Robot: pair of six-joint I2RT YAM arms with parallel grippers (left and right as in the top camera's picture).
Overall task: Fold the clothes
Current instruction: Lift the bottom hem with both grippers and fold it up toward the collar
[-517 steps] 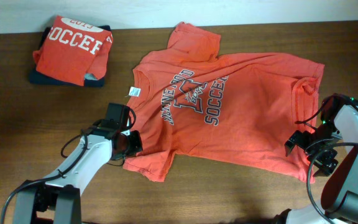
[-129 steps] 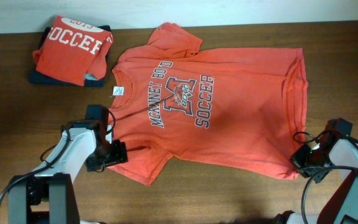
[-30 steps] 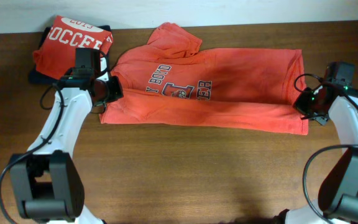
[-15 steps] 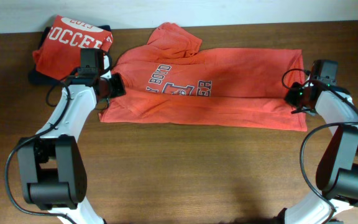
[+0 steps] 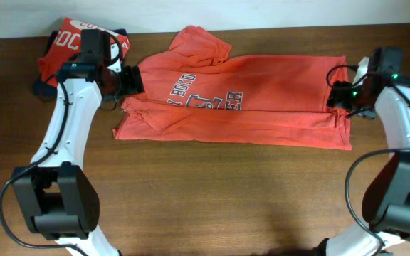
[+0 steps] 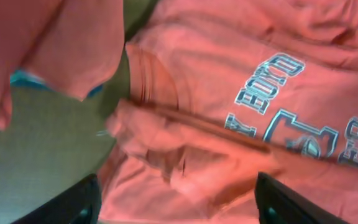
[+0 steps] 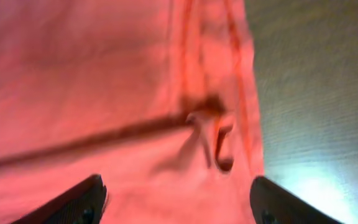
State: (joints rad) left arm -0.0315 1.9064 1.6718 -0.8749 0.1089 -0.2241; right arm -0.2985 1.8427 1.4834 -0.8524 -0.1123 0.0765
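The left gripper (image 5: 131, 80) hangs with jaws apart over the collar end of the half-folded T-shirt (image 5: 262, 114), and the right gripper (image 5: 338, 97) is likewise parted over the hem end; neither holds cloth. The shirt's long axis runs across the table (image 5: 226, 199) between them. Bare wood lies in front, while the folded stack (image 5: 66, 39) sits just beside the left arm

The left arm (image 5: 68, 135) is made of slim white tubular links joined by chunky black motor housings, with a rounded black elbow (image 5: 55, 206) at the near left. A thin black cable (image 5: 3, 199) loops beside it. The right arm (image 5: 398, 124) matches, with its own black cable (image 5: 349, 186) and a small green light (image 5: 394, 75). The wrist cameras show matte black fingers (image 6: 73, 202) with rounded tips.
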